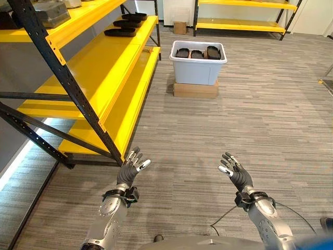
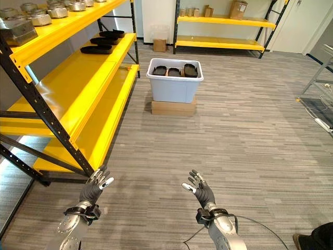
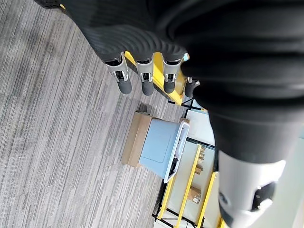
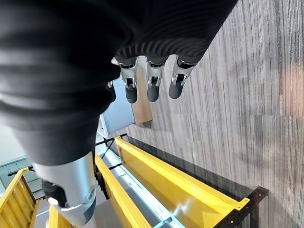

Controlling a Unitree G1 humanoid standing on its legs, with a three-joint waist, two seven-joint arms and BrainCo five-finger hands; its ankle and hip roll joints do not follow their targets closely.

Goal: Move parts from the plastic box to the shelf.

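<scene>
Left eye view shows the pale grey plastic box (image 1: 198, 63) standing on a flat brown cardboard carton (image 1: 195, 90) on the grey striped floor (image 1: 270, 120), well ahead of both hands. Inside the box lie three dark, flat moulded parts (image 1: 198, 52), side by side near the rim. Beside the box, towards the robot's left, runs the yellow steel shelf with black uprights (image 1: 99, 78); on its middle level, level with the far side of the box, a few similar dark parts (image 1: 125, 25) already rest.

The left hand (image 1: 132, 165) and the right hand (image 1: 235, 171) are both raised well short of the box, fingers spread and relaxed, holding nothing. Each wrist view confirms straight fingers with only floor, box and shelf beyond them.

Judging by this, the step in hand is the approach: no part is grasped yet, and the box is too far off to reach. The next move calls for walking forward up to the box, then lowering a hand over its rim to close on one of the dark parts before turning towards the shelf.
</scene>
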